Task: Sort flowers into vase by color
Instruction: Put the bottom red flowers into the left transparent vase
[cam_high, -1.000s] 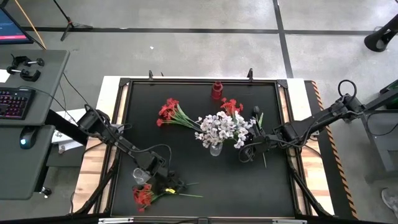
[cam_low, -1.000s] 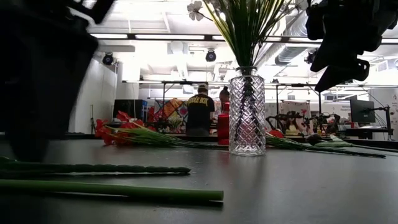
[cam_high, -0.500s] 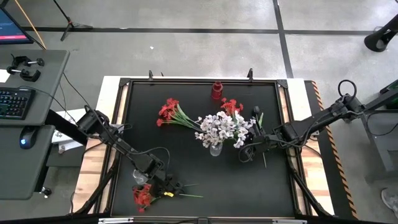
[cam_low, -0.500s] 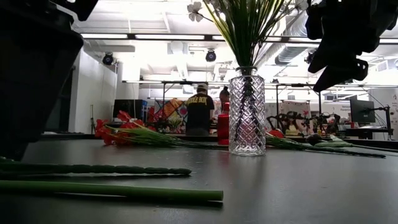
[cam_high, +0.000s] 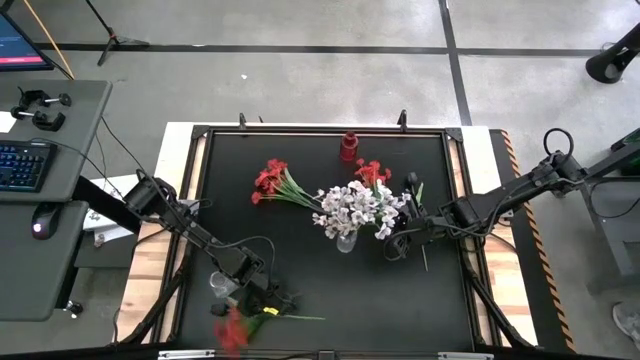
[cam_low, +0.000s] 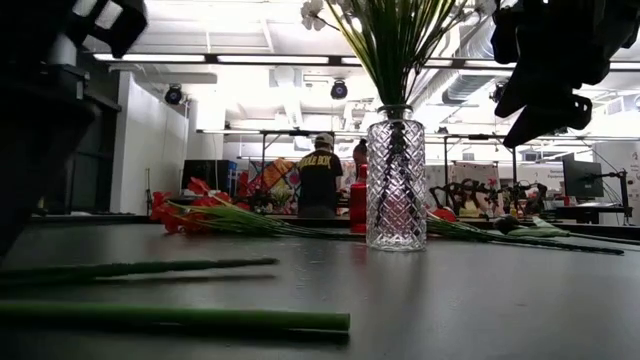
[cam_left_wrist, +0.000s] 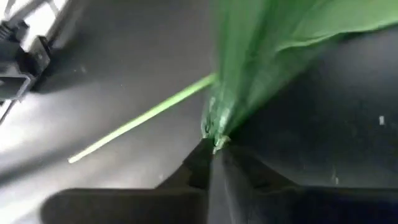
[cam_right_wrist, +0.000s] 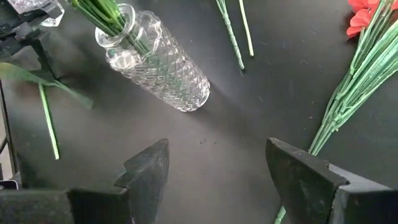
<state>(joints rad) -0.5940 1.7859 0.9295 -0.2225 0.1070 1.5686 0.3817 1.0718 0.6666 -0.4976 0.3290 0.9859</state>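
Observation:
Near the table's front left lies a bunch of red flowers (cam_high: 231, 327), blurred, its green stems (cam_high: 300, 316) pointing right. My left gripper (cam_high: 268, 302) is shut on that bunch just right of the blooms. A clear glass vase (cam_high: 347, 240) at mid-table holds white flowers (cam_high: 358, 205). Two more red bunches (cam_high: 270, 180) (cam_high: 372, 172) and a dark bloom (cam_high: 410, 180) lie on the table behind the vase. My right gripper (cam_high: 402, 243) hovers open, right of the vase, with nothing between its fingers (cam_right_wrist: 149, 168). My left gripper pinches the bunch's green stems and leaves (cam_left_wrist: 217, 121) between its two shut fingers (cam_left_wrist: 205, 163), coming slanting down from above. The long stem end is just off the table. Whether the blooms are lifted, I cannot tell.
A small red vase (cam_high: 348, 147) stands at the table's far edge. A loose green stem (cam_left_wrist: 143, 121) lies beside the held bunch. Stems of a red bunch (cam_right_wrist: 348, 93) lie right of the glass vase (cam_right_wrist: 155, 59). People stand in the room beyond (cam_low: 320, 180).
My left gripper has shut on the red bunch's stems near the front edge and turned a little. The red blooms have shifted toward the front edge and show blurred. In the low view the upper stem has swung and now slants instead of lying level.

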